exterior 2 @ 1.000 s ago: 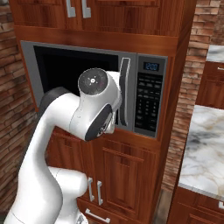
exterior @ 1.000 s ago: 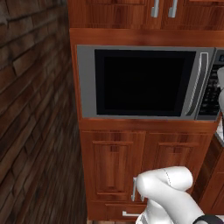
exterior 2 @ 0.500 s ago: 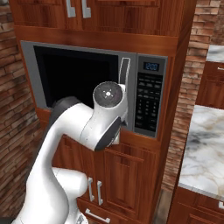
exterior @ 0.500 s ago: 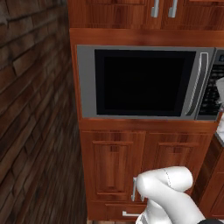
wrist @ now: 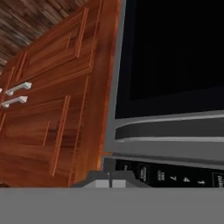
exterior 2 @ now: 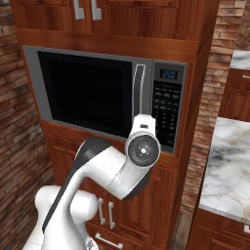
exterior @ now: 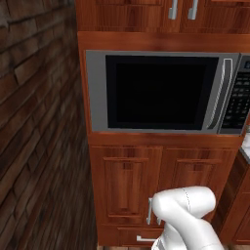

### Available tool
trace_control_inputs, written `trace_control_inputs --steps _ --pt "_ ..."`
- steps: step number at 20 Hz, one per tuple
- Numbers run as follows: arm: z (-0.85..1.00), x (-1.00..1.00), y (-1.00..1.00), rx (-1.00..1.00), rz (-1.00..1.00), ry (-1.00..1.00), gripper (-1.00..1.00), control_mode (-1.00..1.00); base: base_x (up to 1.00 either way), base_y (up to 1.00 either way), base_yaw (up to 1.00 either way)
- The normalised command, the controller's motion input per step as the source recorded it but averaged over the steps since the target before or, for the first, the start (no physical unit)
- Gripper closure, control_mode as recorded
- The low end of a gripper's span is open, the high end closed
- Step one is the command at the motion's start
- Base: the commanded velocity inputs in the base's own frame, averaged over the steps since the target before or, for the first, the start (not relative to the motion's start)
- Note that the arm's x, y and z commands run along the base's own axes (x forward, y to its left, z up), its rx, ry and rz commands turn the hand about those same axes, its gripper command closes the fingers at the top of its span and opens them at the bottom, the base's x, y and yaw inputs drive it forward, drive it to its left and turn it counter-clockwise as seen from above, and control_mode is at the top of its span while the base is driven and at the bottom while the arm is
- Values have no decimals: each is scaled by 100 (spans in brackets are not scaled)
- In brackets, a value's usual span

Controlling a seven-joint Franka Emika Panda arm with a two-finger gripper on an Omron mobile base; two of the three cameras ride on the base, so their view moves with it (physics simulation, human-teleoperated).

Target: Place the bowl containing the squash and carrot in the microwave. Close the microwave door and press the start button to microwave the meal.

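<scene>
The microwave (exterior: 96, 93) is built into the wooden cabinet wall. Its door (exterior 2: 88, 90) is closed, its black window (exterior: 161, 90) is dark, and the curved silver handle (exterior 2: 139, 93) stands at the door's right edge. The bowl, squash and carrot are hidden. My hand (exterior 2: 143, 146) hangs in front of the lower part of the black keypad panel (exterior 2: 166, 110). In the rolled hand view my gripper (wrist: 109, 178) is shut on nothing, tips together just short of the keypad (wrist: 175, 175), beside the handle (wrist: 175, 127).
Wooden cabinet doors (exterior: 127, 185) with silver pulls sit below the microwave, and more cabinets (exterior 2: 88, 10) above it. A brick wall (exterior: 34, 122) runs along the left. A marble counter (exterior 2: 229, 161) lies to the right.
My hand has swung right and down from in front of the door window to the keypad's lower part. The jaws have gone from open to shut.
</scene>
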Motion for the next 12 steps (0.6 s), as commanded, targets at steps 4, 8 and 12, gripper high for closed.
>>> trace_control_inputs --steps 4,8,12 --pt "-36 1 -8 11 0 -13 100 -100 0 0 0" --pt "-15 10 0 11 0 -6 100 -100 0 0 0" --pt "-1 16 0 10 0 -2 100 -100 0 0 0"
